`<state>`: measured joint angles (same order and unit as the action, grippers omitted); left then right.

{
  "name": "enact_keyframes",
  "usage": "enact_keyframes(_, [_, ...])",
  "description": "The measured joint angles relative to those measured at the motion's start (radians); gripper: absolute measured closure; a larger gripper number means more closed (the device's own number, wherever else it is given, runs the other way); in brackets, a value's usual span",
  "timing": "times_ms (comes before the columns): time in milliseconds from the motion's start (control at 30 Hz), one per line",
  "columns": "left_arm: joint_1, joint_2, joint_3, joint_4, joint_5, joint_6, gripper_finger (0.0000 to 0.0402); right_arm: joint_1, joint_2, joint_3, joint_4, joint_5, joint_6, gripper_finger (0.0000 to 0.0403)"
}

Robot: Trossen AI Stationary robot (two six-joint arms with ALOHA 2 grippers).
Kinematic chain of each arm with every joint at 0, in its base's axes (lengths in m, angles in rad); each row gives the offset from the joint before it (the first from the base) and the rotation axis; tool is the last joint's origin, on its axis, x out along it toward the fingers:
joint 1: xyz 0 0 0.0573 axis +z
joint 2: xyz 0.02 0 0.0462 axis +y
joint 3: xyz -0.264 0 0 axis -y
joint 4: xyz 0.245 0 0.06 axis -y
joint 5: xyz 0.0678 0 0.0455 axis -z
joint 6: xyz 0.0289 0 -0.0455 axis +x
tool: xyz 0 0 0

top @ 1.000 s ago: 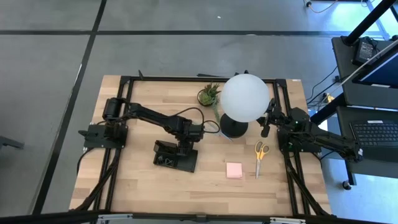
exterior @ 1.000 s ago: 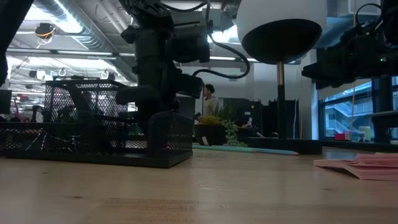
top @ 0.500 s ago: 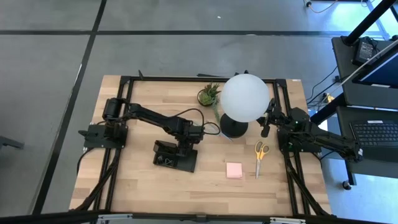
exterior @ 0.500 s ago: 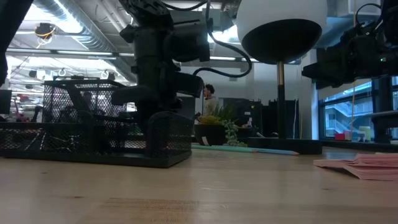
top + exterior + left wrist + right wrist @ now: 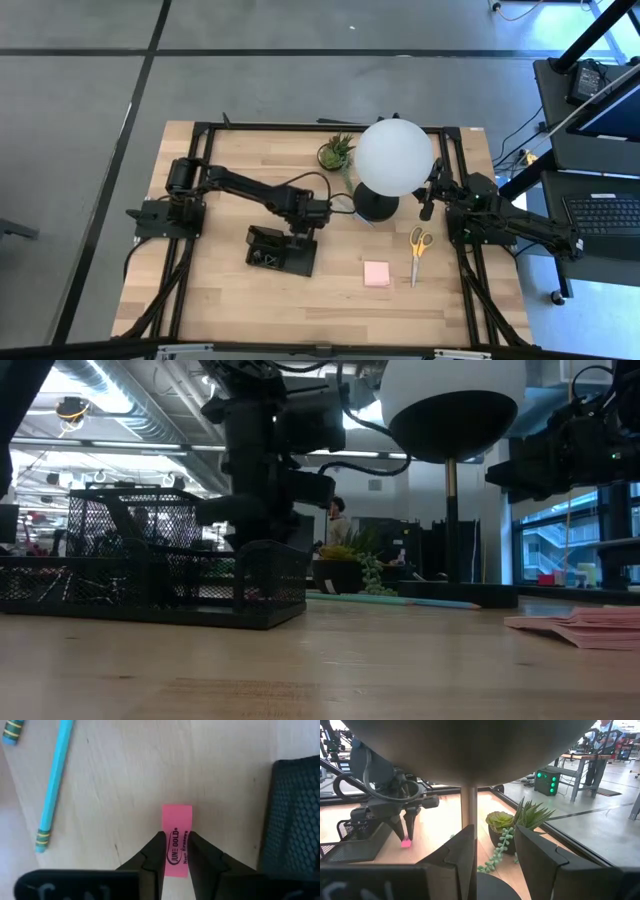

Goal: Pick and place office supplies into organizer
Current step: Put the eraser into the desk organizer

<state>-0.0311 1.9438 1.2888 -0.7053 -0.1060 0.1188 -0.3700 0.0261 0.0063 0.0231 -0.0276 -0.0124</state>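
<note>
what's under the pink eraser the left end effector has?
Bare wooden table shows around the eraser, pinched by the left end effector. The spot directly beneath is covered; whether the eraser touches the table can't be told.

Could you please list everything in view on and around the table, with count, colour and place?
Organizer: one, black mesh, table's left-centre.
Eraser: one, pink, between the left gripper's fingers, beside the organizer.
Pencils: two, light blue, on the wood near the eraser.
Scissors: one, yellow-handled, right of centre.
Sticky-note pad: one, pink, left of the scissors.
Lamp: one, white globe, black base, back centre.
Plant: one, green, beside the lamp.
Left gripper: shut on the eraser.
Right gripper: open, near the lamp.
</note>
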Motion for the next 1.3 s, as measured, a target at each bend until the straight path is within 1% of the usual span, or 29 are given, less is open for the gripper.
enact_keyframes(367, [-0.008, -0.003, 0.205, -0.273, 0.014, 0.0, 0.034, 0.0, 0.0, 0.0, 0.0, 0.0, 0.0, 0.0258])
enact_keyframes(533, [-0.039, -0.003, 0.291, -0.382, 0.02, -0.002, 0.034, 0.0, 0.0, 0.0, 0.0, 0.0, 0.0, 0.0258])
enact_keyframes(733, [-0.093, -0.004, 0.357, -0.495, 0.02, -0.073, 0.034, 0.0, 0.0, 0.0, 0.0, 0.0, 0.0, 0.0258])
enact_keyframes(967, [-0.183, -0.005, 0.384, -0.5, 0.022, -0.155, 0.034, 0.0, 0.0, 0.0, 0.0, 0.0, 0.0, 0.0258])
enact_keyframes(1133, [-0.245, -0.005, 0.385, -0.504, 0.022, -0.263, 0.034, 0.0, 0.0, 0.0, 0.0, 0.0, 0.001, 0.0258])
enact_keyframes(1300, [-0.305, -0.005, 0.373, -0.5, 0.022, -0.33, 0.034, 0.0, 0.0, 0.0, 0.0, 0.0, 0.003, 0.0258])
